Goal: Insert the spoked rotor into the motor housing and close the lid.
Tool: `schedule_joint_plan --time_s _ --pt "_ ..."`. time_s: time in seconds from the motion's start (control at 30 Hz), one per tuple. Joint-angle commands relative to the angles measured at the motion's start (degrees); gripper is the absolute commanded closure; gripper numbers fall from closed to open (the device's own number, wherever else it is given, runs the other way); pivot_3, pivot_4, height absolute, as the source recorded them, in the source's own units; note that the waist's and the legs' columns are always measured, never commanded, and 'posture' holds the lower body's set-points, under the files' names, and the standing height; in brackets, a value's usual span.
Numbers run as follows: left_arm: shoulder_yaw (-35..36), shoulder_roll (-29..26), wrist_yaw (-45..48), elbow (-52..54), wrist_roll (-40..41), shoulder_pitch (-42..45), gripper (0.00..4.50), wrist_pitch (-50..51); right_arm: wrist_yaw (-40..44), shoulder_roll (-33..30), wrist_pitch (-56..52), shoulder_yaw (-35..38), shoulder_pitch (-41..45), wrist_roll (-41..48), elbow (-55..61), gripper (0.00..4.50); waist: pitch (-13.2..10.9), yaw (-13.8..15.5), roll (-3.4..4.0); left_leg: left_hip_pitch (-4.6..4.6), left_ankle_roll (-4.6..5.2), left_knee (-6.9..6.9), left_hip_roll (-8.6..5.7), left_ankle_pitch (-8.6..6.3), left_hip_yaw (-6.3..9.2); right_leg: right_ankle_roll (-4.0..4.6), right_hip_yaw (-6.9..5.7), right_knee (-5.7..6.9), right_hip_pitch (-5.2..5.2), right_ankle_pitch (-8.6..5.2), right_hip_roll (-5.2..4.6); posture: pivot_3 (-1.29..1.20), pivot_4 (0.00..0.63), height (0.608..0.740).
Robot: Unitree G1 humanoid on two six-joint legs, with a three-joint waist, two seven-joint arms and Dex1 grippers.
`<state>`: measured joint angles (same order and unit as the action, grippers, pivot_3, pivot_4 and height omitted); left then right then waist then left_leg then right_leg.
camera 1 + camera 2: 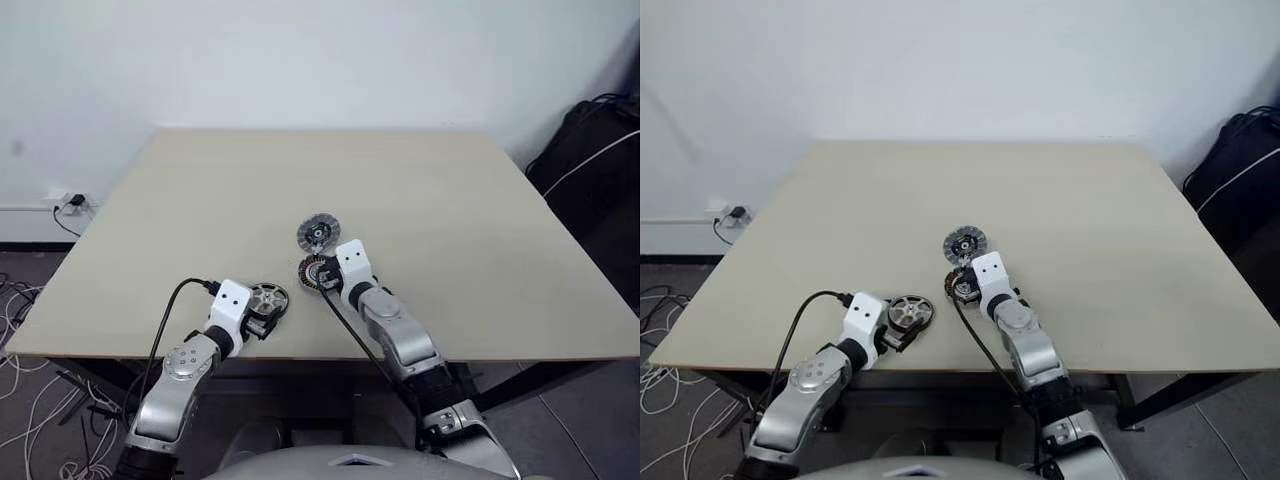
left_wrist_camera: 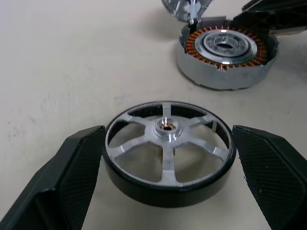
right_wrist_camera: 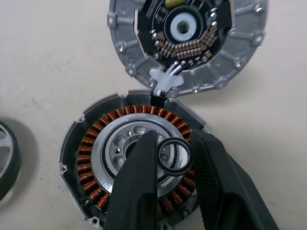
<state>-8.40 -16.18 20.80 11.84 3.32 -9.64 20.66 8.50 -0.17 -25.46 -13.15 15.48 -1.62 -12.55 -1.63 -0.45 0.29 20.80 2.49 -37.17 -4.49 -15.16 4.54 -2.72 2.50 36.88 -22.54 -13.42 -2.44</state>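
Observation:
The spoked rotor (image 2: 167, 143), silver with a dark rim, lies flat on the table near its front edge. My left gripper (image 2: 168, 133) is open, one finger on each side of the rotor with a small gap on both sides. The motor housing (image 3: 93, 158), ringed with copper windings, sits just to the right of the rotor (image 1: 268, 298). The lid (image 3: 189, 40) lies open beyond the housing, circuit side up, joined to it by white wires. Over the housing's silver centre my right gripper (image 3: 173, 143) is shut on a small dark ring (image 3: 173, 171).
The beige table (image 1: 420, 180) has wide bare room behind and on both sides of the parts. A black bag (image 1: 590, 150) stands off the right edge. Cables are on the floor and a socket is on the wall at the left.

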Motion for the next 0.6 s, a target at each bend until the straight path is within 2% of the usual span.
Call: schedule_joint_plan --time_s 0.03,0.6 --pt "0.69 0.15 -0.64 2.63 -0.12 0.32 0.00 -1.07 0.64 0.99 2.57 0.08 2.84 -0.13 -1.88 3.82 -0.01 -0.22 0.01 0.00 -0.01 0.00 0.00 0.00 0.00 0.00 0.00 0.02 -0.01 0.00 0.00 0.00 0.000 0.740" --pt "0.77 0.17 -1.22 2.81 -0.08 0.16 0.00 -1.43 2.31 3.04 6.20 -0.79 5.74 -1.08 -9.73 3.82 -0.01 -0.38 0.04 -0.02 -0.05 0.01 0.00 0.02 0.01 0.02 0.01 0.07 -0.03 0.03 0.03 0.00 0.000 0.740"
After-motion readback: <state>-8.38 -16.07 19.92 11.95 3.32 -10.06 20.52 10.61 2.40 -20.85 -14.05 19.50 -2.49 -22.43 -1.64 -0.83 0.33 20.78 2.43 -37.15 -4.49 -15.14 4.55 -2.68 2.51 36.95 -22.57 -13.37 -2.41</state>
